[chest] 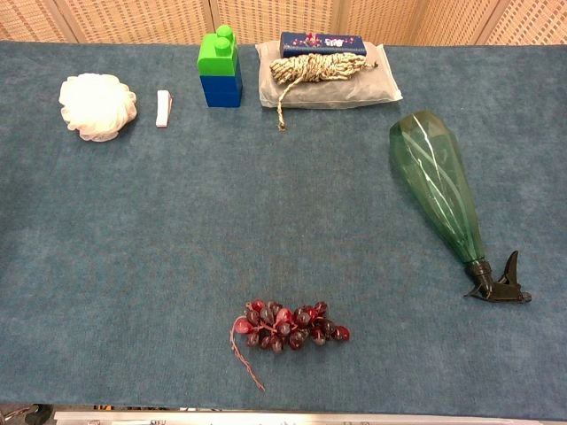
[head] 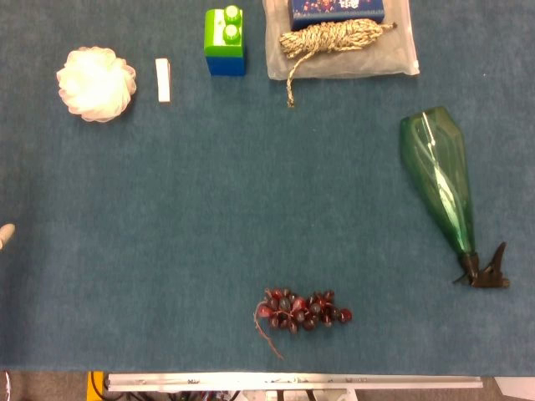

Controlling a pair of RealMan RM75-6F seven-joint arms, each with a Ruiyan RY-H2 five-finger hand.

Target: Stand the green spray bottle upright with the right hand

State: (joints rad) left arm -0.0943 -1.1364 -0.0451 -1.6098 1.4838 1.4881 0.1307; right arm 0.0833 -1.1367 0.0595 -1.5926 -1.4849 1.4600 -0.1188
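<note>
The green spray bottle (head: 439, 175) lies on its side at the right of my blue worktop (head: 209, 217), its wide base toward the far edge and its dark trigger nozzle (head: 485, 271) pointing at the near edge. My right hand is in neither view, so I cannot tell its state. A pale sliver at the head view's left edge may be my left hand (head: 5, 235); I cannot tell its state either. A bunch of dark red grapes (chest: 288, 326) sits near the front edge.

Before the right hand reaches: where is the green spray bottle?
The green spray bottle lies on its side at the table's right, nozzle toward the near edge, right of the grapes.
</note>
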